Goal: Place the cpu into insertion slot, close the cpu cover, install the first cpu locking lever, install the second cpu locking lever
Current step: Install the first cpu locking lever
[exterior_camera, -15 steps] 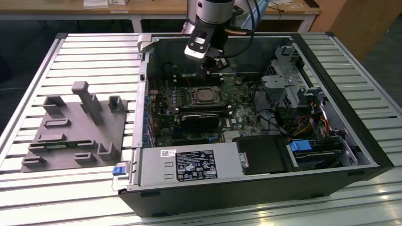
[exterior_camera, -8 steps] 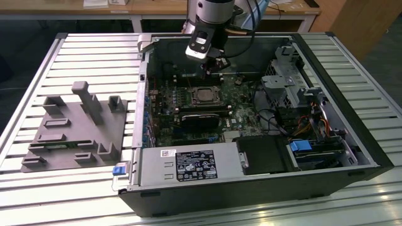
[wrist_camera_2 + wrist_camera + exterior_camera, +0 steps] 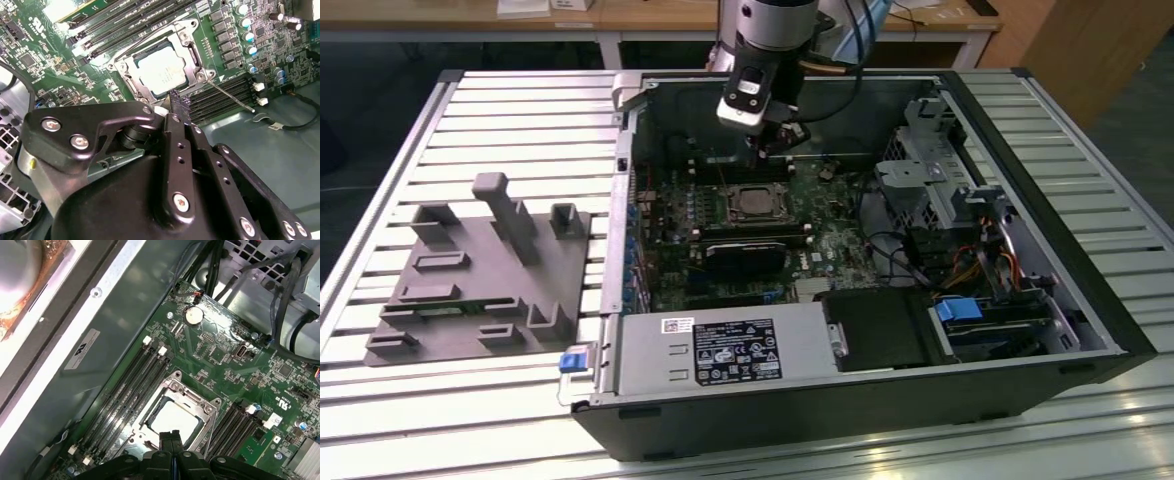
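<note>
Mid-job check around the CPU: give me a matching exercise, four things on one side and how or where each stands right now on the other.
Things:
1. cpu
2. cpu cover
3. locking lever
4. pincer

States:
A. fingertips together, right beside the cover's frame
B. folded down flat, framing the chip
C. thin silver rod slanting out across the black memory slots
D. dull silver top showing through the frame's window

Pairs: 1-D, 2-B, 3-C, 4-A.
</note>
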`<state>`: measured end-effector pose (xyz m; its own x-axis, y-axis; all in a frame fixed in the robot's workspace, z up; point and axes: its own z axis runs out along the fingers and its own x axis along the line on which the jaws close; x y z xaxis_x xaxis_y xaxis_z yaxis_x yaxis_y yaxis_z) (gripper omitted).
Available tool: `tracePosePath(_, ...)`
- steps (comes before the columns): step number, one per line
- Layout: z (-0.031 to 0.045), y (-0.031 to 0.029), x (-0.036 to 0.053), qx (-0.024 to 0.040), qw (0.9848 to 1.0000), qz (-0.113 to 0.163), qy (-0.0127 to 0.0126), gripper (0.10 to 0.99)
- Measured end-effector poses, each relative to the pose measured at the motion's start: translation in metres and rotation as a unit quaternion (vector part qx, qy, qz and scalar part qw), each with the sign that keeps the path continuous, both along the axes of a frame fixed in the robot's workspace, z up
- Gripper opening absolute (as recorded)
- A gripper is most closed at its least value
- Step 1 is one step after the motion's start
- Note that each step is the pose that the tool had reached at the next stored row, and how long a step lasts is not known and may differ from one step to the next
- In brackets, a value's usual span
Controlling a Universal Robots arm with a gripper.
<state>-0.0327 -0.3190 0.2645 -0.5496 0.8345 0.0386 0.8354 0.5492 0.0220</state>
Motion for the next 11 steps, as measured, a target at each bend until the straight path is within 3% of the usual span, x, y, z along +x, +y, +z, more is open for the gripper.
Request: tracePosePath(11,0.0,0.0,0.0,0.0,0.9998,0.022,0.0,0.106)
